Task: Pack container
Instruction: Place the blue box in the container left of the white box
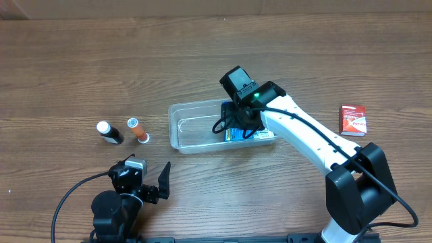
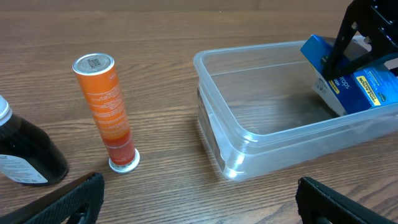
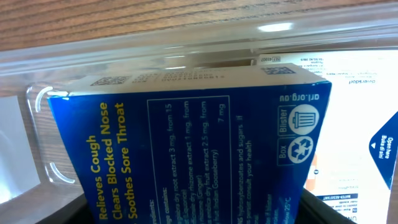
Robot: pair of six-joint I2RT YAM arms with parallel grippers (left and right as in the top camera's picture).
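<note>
Two claws | left claw (image 1: pixel 147 183) spread wide, holding nothing | right claw (image 1: pixel 237 127) opening around tilted blue box (image 2: pixel 357 87) at container's right end | container (image 1: pixel 174 128) mid-desk (image 1: pixel 67 67), near orange tube (image 1: pixel 138 129)

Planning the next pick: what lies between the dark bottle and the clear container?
The orange tube stands there, as the overhead view shows.

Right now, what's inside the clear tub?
A blue box of throat drops, tilted at one end of the container, with the right end effector opening around it. A white box lies beside it; the rest looks empty. What lies under the box is hidden.
</note>
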